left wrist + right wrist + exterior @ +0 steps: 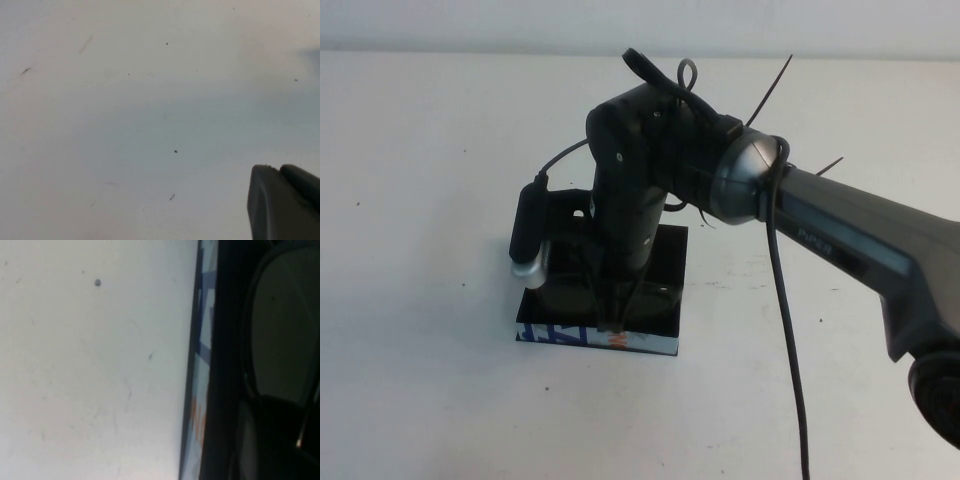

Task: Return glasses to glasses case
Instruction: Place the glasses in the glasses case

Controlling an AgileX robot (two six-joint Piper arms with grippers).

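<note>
The left gripper [285, 202] does not appear in the high view; its own wrist camera shows only a dark finger edge over the bare white table [125, 125], far from the work, and the gripper is shut. Right of that, near the middle of the table, sits the glasses case [665, 300], a black box whose white side, printed in blue and orange, faces the robot. The right arm [860, 245] reaches in from the right of the case and stands steeply over it, its gripper [616, 318] lowered to the case's near edge; its body hides the fingertips, so whether it holds anything cannot be told. In the right wrist view the glasses [280, 340] lie inside the case, a dark frame around a dark lens just beyond the printed side. The step in hand appears to be placing the glasses in the case. The next move likely calls for releasing them if held, lifting straight up clear of the case, then closing the lid.
</note>
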